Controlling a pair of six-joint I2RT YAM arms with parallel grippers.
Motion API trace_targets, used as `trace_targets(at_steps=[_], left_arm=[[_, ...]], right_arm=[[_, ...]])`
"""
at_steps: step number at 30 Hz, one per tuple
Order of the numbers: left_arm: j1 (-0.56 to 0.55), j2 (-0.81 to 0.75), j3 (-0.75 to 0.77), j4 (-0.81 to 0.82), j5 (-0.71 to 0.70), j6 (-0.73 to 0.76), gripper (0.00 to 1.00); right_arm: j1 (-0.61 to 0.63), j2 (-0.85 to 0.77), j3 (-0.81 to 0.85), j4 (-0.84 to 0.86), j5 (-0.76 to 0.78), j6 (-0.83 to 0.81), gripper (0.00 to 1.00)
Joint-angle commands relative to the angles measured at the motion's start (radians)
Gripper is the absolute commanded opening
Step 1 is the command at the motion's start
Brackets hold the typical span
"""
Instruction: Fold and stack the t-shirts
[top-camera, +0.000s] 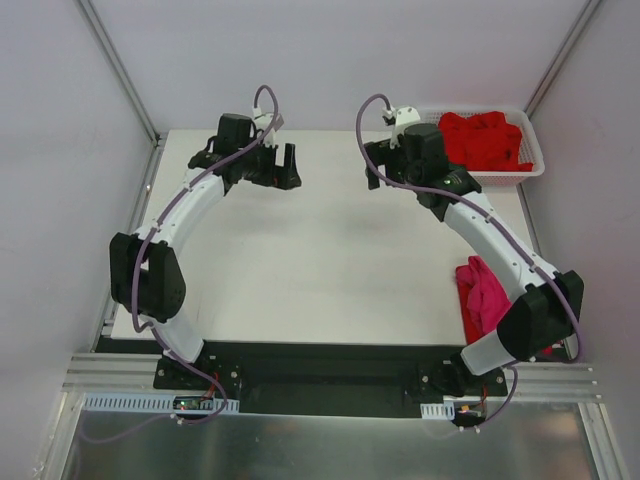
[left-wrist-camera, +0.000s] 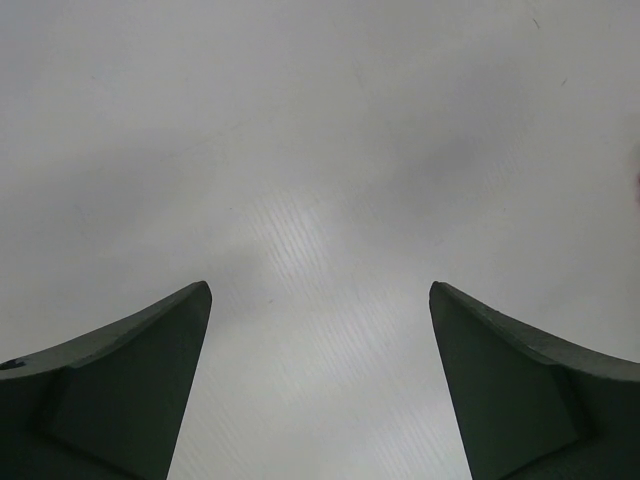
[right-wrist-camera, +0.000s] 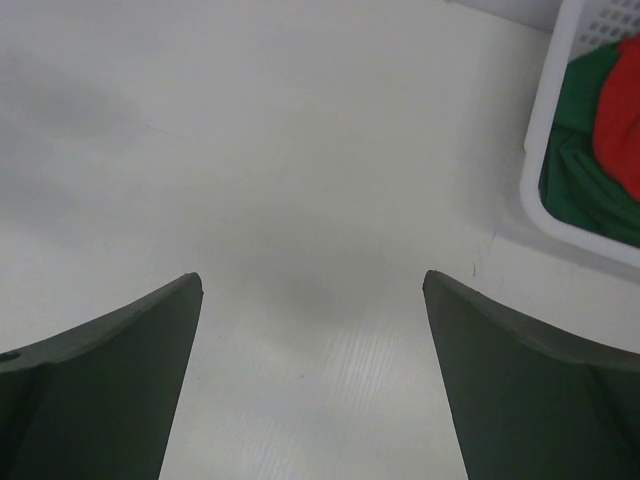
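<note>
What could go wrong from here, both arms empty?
1. Red shirts lie bunched over a green shirt in the basket; one grab may lift several or drag the basket.
2. The pink shirt sits partly under the right arm by the table edge; a swing could snag it.

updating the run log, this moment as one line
left gripper: open, empty, over table | right gripper: open, empty, near basket | basket: red shirts, green shirt | pink shirt: table's right edge

We looked all over and honestly can't read any text, labels, brand names or numbers on anything here.
</note>
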Motion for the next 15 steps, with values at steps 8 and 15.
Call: trace_targets(at_steps=[8, 15], left_arm=[[0.012, -0.106, -0.095, 0.211, 0.067, -0.046, 0.93], [0.012, -0.096, -0.103, 0.21, 0.067, -0.069, 0.89]], right_arm=[[-0.082, 0.041, 0.003, 0.052, -0.077, 0.107, 0.96], [-0.076, 0.044, -0.019, 0.05, -0.149, 0.123, 0.85]])
